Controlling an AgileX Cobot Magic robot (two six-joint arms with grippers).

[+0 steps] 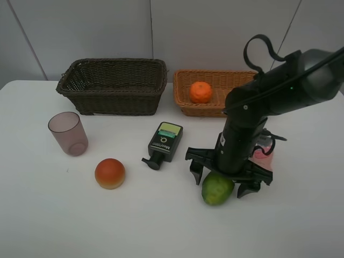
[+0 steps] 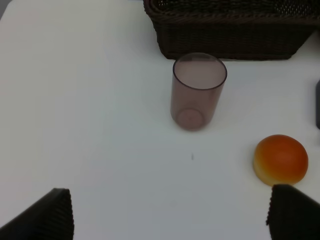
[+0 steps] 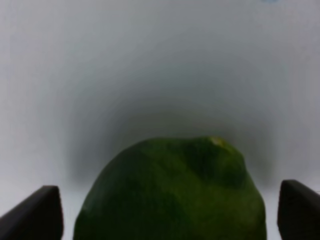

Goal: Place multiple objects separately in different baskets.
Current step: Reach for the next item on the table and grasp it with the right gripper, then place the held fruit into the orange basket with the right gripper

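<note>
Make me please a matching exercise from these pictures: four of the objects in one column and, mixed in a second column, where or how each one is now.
Column one
1. orange
2. green fruit
3. purple cup
4. pump bottle

Column two
A. lying flat on the table
B. between the fingers of the open right gripper
C. inside the light basket
D. standing upright in front of the dark basket

Pairs: 1-C, 2-B, 3-D, 4-A
</note>
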